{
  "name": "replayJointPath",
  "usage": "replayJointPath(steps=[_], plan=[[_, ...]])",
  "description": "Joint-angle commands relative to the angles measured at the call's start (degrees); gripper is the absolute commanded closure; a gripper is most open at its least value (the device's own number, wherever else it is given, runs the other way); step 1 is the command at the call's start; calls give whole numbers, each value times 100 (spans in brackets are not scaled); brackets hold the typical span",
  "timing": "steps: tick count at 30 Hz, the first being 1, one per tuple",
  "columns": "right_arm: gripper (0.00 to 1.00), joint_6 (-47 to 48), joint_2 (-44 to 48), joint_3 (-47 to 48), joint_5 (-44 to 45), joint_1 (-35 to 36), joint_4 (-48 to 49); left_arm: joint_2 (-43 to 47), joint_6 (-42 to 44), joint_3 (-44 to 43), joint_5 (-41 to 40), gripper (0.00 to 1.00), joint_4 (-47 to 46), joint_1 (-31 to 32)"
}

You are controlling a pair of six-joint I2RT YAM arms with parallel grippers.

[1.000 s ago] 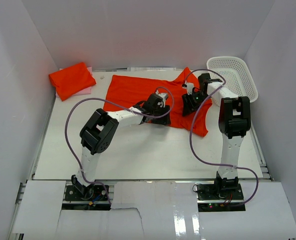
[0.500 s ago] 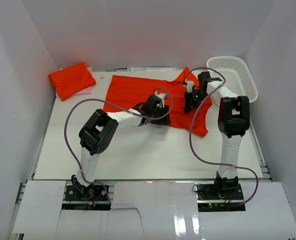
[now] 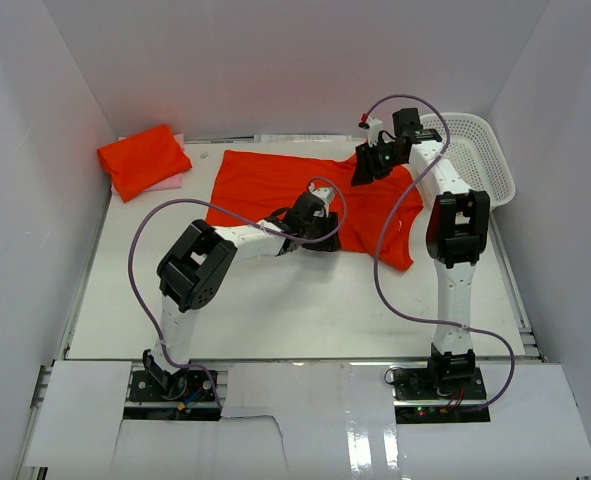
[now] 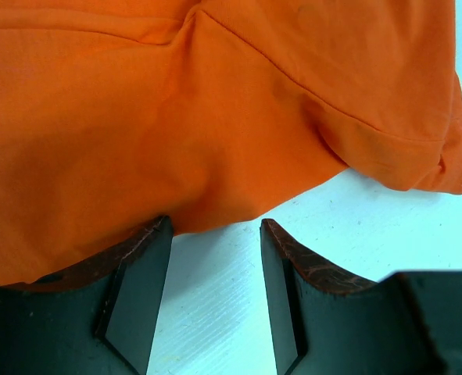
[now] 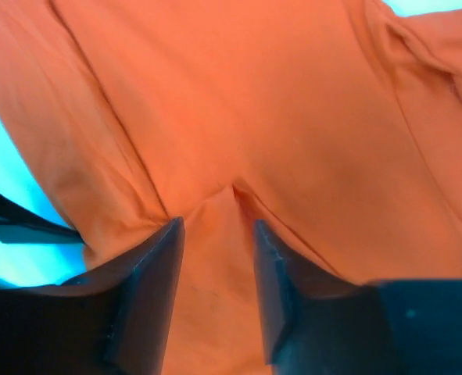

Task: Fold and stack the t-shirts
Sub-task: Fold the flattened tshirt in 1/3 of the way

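Observation:
An orange t-shirt lies spread at the back middle of the white table. My left gripper sits low at the shirt's near hem. In the left wrist view it is open, with bare table between the jaws and the hem touching the left fingertip. My right gripper is at the shirt's far right corner. In the right wrist view a fold of orange cloth fills the gap between its jaws and creases run into it. A folded orange shirt lies at the back left.
A white plastic basket stands at the back right, beside the right arm. The folded shirt rests on something pink. White walls close in the table on three sides. Purple cables loop from both arms.
My right gripper has moved from over the shirt's right part back and up to its far right corner, and the cloth there has shifted with it. The left gripper has barely moved.

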State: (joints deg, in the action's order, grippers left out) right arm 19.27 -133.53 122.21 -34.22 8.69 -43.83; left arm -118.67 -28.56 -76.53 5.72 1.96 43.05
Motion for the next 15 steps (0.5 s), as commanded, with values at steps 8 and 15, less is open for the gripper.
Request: replayJointPath(steps=[8,15], plan=[[21,393,1189,-1358,345,63,1116,-112,-27,77,8,39,929,195],[22,622,2286,-2437,934,-191,262,-42,8,59,-44,39,1017,239]])
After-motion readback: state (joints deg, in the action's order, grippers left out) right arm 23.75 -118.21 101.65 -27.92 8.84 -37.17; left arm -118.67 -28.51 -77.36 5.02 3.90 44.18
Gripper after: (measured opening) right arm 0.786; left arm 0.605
